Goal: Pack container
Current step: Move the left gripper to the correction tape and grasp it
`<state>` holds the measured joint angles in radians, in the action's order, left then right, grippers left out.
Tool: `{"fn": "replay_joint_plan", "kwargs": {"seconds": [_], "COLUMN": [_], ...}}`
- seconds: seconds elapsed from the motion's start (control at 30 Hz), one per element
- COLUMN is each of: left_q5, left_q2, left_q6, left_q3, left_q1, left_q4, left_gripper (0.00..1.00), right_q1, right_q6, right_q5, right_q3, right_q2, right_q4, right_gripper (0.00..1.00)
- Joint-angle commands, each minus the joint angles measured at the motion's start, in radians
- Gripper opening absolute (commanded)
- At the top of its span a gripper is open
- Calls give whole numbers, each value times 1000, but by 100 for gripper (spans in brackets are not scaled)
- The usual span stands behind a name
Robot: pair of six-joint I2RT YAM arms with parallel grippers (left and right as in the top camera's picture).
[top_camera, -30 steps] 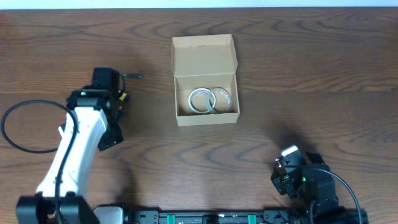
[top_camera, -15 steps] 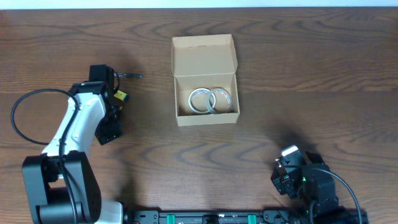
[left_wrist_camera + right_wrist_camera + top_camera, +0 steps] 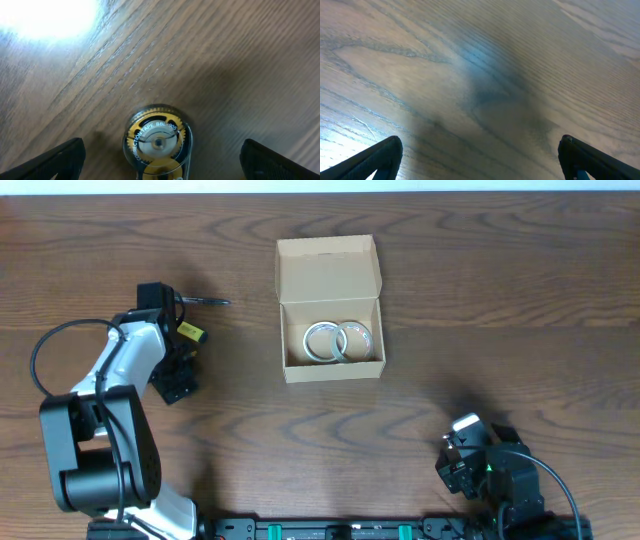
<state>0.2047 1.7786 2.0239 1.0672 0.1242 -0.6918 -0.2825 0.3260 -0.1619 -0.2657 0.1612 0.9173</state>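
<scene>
The container [image 3: 330, 308] is a tan cardboard box standing open at mid-table, its flap lid folded back to the far side. Two clear tape rolls [image 3: 338, 341] lie side by side in it. My left gripper [image 3: 172, 332] is well left of the box, pointing down at the table. In the left wrist view it [image 3: 160, 167] is open, with a yellow correction tape dispenser [image 3: 157, 142] lying on the wood between its fingertips [image 3: 50, 160], untouched. The dispenser also shows in the overhead view [image 3: 192, 332]. My right gripper [image 3: 468, 448] is open and empty over bare wood [image 3: 480, 162] at the front right.
A thin dark pen-like object [image 3: 208, 301] lies just beyond the left gripper, left of the box. The left arm's cable [image 3: 40, 365] loops over the table at far left. The table's far edge [image 3: 320, 192] runs along the top.
The left gripper has come down toward the table. The box, rolls and right arm have not moved.
</scene>
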Motion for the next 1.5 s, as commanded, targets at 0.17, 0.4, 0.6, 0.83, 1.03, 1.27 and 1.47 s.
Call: {"fn": "replay_joint_plan", "kwargs": {"seconds": [0.17,0.4,0.6,0.83,1.03,1.27,1.47], "left_q5": [-23,-74,-76,-110,-128,-136,-135], "left_q2": [37,41,42,66,76,80,80], "left_q6": [60,60,60,60,60,60,60], "left_q3": [2,2,2,2,2,2,2], "left_q1": [9,47,60,61,61,61,61], "left_q4": [13,13,13,19,20,20,20], "left_gripper": [91,85,83,80,75,56,41], "right_q1": [9,9,9,9,9,9,9], "right_q6": [11,11,11,11,11,11,11], "right_q5": [-6,-6,-6,-6,-6,-6,-6], "right_q3": [4,4,4,4,4,4,4], "right_q2": [-6,-6,-6,-6,-6,-6,-6], "right_q4": [4,4,4,4,4,4,4], "right_gripper": [99,99,99,99,99,99,99]}}
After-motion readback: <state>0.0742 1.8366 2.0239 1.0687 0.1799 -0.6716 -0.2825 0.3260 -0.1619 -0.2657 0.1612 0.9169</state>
